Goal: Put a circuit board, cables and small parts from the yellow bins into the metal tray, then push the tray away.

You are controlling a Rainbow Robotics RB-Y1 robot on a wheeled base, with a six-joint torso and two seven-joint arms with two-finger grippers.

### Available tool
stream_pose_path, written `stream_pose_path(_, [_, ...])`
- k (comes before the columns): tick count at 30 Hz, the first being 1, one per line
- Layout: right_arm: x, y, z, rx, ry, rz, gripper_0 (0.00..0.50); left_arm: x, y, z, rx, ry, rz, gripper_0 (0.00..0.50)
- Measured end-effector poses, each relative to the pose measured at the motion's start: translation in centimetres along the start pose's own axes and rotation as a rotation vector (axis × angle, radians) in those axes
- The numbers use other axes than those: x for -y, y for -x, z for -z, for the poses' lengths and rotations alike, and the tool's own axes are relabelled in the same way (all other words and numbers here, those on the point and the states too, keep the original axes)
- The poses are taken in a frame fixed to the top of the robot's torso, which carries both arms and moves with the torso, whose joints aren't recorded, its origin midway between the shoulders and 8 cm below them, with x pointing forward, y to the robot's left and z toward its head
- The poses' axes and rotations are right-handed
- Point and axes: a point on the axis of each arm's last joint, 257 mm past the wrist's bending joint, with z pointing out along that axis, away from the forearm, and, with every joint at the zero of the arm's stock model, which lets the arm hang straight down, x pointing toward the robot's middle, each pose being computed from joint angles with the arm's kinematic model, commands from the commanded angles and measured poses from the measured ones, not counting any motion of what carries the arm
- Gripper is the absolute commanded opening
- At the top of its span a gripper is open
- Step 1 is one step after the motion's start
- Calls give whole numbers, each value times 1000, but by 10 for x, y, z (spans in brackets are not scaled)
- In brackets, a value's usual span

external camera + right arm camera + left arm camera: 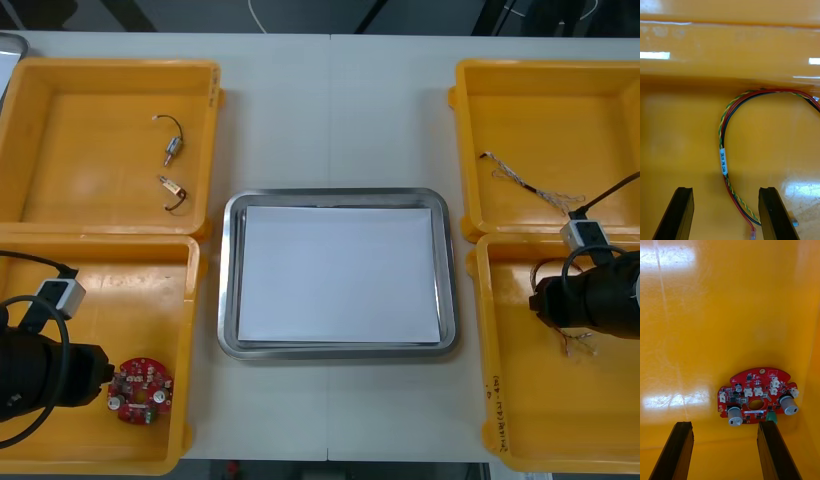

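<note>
Two grippers: both sit low over the near bins, one at each lower corner of the front view, each lined up on its own item.
Step in hand: by my reading, the first picks; the tray (228, 280) at centre frame holds nothing on its white inside.
Left gripper (724, 425): released, fingers wide apart, inside the lower-left bin (192, 330).
Circuit board (140, 390): flat on that bin's floor, just past the fingertips and off toward one finger, whose tip looks to be right at the board's edge by a green part.
Right gripper (725, 189): released too, over the lower-right bin (484, 350).
Red and yellow cable (723, 150): on the bin floor; one run, with a white label, passes between the fingers, nearer one of them, and loops away beyond the tips.
Next move, left: likely a sideways shift so the board sits between both fingers, then a close on its rim.
Next move, right: likely straight down and a pinch on the labelled run; thin wires could slip out.
Waiting items: small metal parts (172, 150) in the upper-left bin (100, 100); a twisted cable (525, 183) in the upper-right bin (560, 100).
Hidden: in the front view the arms cover both sets of fingers and most of the red and yellow cable.
Cut off: the cable's far end leaves the right wrist view; the lower bins run past the frame's side edges.
Hard to make out: the label's print, and whether any fingertip touches a bin floor.
</note>
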Motion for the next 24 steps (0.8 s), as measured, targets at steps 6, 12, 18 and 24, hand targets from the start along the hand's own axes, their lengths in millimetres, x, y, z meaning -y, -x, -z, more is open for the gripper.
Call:
stream_pose_path(6, [2,-3,-15,-3,-1,-9,500,5,-5,-7,16,-11,-13,500])
stream_pose_path(12, [3,-7,-22,-13,-4,-12,500,2,-9,-24,38,-12,-12,500])
stream_pose_path(18, [0,-7,-26,-10,-9,1,500,-4,-16,-38,32,1,-14,500])
stream_pose_path(24, [0,-7,-27,-10,-12,6,500,2,-26,-43,17,-3,-34,500])
